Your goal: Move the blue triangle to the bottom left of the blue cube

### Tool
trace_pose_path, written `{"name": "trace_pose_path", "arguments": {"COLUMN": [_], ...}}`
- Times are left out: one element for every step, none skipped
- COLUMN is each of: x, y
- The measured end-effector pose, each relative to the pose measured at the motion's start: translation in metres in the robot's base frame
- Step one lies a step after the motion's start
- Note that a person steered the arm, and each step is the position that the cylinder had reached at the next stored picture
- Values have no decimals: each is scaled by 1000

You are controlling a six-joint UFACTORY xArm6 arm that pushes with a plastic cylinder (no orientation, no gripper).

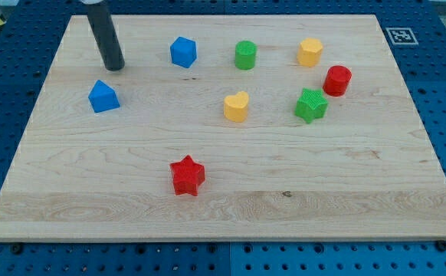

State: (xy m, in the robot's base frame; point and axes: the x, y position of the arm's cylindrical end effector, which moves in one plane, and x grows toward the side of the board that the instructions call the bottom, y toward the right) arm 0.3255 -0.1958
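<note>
The blue triangle point(103, 96) lies on the wooden board at the view's left. The blue cube point(183, 52) sits near the view's top, to the right of and above the triangle. My tip point(115, 67) rests on the board just above the triangle and slightly to its right, with a small gap between them. The tip is well to the left of the blue cube. The dark rod rises from the tip toward the view's top left.
A green cylinder point(245, 55), a yellow block point(309, 52) and a red cylinder point(336, 80) stand at the top right. A yellow heart point(236, 106) and a green star point(310, 105) are mid-board. A red star point(187, 175) lies lower middle. The board point(361, 192) lies on blue pegboard.
</note>
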Motion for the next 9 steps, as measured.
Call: {"name": "trace_pose_path", "arguments": {"x": [0,0,0,13,34,49,65,81,93], "y": [-20,-45,-72,-83,-84,-83,-72,-52,-30]}}
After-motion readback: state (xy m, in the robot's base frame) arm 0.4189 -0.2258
